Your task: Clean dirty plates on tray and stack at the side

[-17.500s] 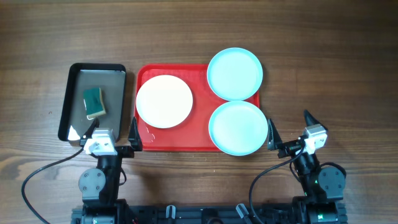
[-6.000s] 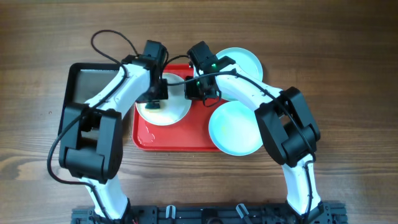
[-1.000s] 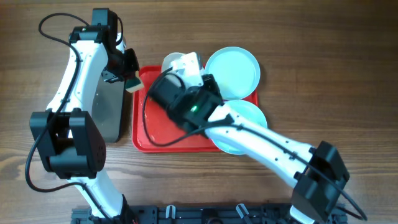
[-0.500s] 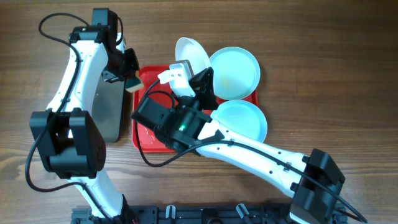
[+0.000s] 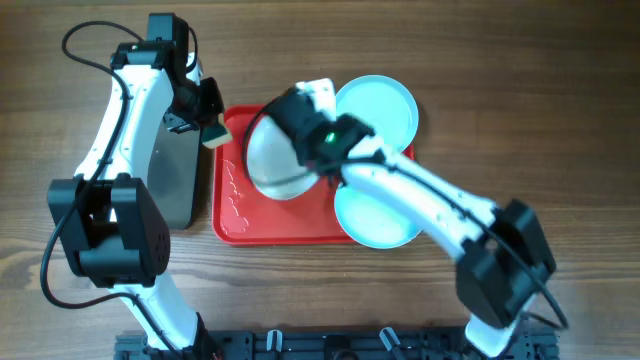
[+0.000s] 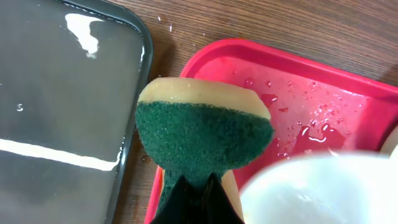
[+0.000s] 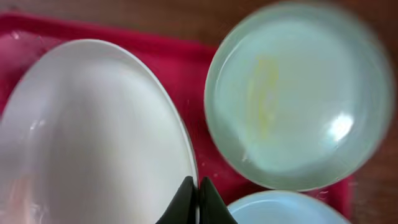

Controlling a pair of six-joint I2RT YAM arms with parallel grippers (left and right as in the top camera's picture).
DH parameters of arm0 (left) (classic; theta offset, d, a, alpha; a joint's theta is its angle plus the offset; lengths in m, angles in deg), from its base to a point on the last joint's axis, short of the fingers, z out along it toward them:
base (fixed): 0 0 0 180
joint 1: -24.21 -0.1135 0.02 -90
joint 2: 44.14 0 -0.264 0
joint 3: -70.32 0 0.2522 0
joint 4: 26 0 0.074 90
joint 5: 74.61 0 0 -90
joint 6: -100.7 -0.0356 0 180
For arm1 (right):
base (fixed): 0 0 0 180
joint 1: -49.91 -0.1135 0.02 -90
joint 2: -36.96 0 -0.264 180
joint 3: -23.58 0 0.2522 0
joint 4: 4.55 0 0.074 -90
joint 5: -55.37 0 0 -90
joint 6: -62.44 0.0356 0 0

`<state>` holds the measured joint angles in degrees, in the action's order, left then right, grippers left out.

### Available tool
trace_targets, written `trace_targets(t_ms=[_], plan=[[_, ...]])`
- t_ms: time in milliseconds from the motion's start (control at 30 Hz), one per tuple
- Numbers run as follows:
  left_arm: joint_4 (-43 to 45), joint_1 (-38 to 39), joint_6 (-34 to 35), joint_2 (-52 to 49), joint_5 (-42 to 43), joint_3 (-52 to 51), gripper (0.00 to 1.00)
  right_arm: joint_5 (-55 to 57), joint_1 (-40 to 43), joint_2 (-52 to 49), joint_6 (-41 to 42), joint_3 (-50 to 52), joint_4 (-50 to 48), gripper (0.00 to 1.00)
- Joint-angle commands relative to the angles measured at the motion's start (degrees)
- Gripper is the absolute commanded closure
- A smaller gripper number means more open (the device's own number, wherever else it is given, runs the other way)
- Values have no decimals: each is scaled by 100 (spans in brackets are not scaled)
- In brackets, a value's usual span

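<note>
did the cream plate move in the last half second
Yes: the cream plate came from past the red tray's far rim back over the tray.

The cream-white plate [image 5: 275, 160], formerly flat on the tray [image 5: 235, 215], is now tilted above the tray's left half, its rim clamped in the right pincer [image 7: 194, 186]. Half a second ago it hung beyond the far rim. The sponge [image 6: 202, 137] has left the dark metal tray [image 5: 185, 180]; the left pincer [image 6: 198, 186] grips it.
</note>
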<state>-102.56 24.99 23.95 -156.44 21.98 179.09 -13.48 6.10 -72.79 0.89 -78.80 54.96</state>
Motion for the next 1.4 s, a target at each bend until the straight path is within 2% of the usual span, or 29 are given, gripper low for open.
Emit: trace_targets(t_ms=[0,100,167,267,300,367,500,667,700,767,800,933,1033,1167,1233,1300,1367], plan=[[22,-42,74,-55,155,57,96,-2098,302,-629,155,15,-87,96],[22,-42,74,-55,157,57,96,-2524,424,-911,160,13,-186,94],[22,-42,74,-55,155,57,96,-2767,549,-909,142,13,-282,83],[20,-39,74,-55,157,57,96,-3390,807,-1001,-483,13,-695,52],[20,-39,74,-55,157,57,96,-3593,885,-1071,-787,13,-898,46],[20,-39,74,-55,157,57,96,-3899,981,-1176,-1281,11,-1180,45],[20,-39,72,-55,157,57,96,-4035,1040,-1467,-1867,-173,-1342,45],[22,-26,72,-55,157,57,96,-4033,1014,-1668,-1869,-232,-1493,45],[22,-26,74,-55,157,57,96,-4002,1014,-1679,-1775,-232,-1537,53],[22,-26,74,-55,162,57,96,-3829,1014,-1681,-1541,-232,-1554,85],[22,-26,74,-55,188,57,96,-3727,1014,-1681,-1397,-232,-1545,96],[17,-26,74,-55,195,57,96,-3379,1014,-1679,-446,-232,-1453,96],[15,-26,142,-55,267,57,96,-2715,1014,-1676,949,-232,-1104,96],[48,87,590,-55,496,-83,96,-2503,1014,-1676,1556,-232,-876,96],[328,289,758,-57,487,-369,96,-2503,1014,-1676,1510,-232,-890,96],[662,492,1010,-57,308,-660,96,-2524,1014,-1676,1504,-232,-896,96],[1102,734,1453,-57,-258,-1029,96,-2542,1021,-1676,1497,-232,-903,96]])
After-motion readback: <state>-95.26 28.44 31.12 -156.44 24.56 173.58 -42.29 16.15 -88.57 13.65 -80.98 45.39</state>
